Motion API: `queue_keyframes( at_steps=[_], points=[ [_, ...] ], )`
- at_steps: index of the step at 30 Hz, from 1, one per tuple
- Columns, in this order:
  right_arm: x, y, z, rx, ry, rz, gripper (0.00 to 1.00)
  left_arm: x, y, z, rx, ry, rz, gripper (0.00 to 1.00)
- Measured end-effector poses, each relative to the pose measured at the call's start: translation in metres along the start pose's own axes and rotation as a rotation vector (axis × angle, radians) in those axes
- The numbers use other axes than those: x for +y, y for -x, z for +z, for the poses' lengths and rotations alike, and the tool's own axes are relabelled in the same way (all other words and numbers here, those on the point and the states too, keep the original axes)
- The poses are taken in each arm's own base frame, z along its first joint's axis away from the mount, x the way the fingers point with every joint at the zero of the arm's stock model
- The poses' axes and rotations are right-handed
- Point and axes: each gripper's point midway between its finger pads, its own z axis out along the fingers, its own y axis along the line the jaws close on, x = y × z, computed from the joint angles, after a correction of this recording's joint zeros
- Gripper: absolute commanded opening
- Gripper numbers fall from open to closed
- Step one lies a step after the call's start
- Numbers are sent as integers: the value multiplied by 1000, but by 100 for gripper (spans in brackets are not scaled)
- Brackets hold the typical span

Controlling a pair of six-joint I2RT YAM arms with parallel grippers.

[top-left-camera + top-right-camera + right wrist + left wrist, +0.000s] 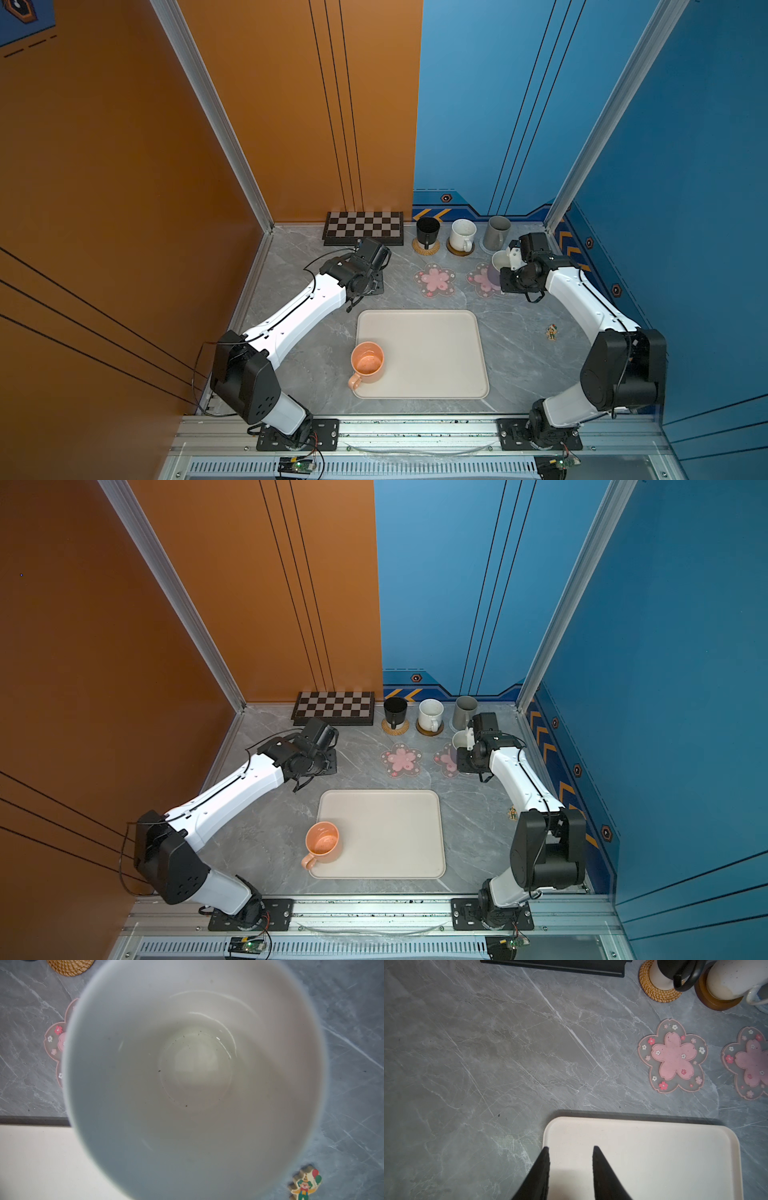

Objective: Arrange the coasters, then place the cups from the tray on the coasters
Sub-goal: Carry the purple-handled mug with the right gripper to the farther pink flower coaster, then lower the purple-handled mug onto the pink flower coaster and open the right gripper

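Note:
At the back stand the black cup (428,230) on the rattan coaster (426,247), the white speckled cup (462,235) on the brown coaster (460,249), and the tall grey cup (497,230) on a grey-blue coaster (484,245). Two pink blossom coasters (434,280) (482,282) lie bare. My right gripper (508,262) is shut on the lavender cup (195,1068), held above the right blossom coaster; its fingers are hidden. The peach cup (368,361) stands on the tray (432,353). My left gripper (571,1147) hangs open and empty over the tray's far left corner.
A chessboard (363,232) lies against the back wall on the left. A small clown figure (552,332) sits on the marble right of the tray. Walls close in the left, back and right sides.

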Motion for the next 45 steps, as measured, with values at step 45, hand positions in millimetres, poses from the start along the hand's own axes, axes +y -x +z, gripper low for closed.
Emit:
queue_keyframes(
  at_steps=[45],
  points=[
    [-13, 27, 68, 16, -13, 12, 0, 3, 7, 30, 69, 5, -13, 35]
  ],
)
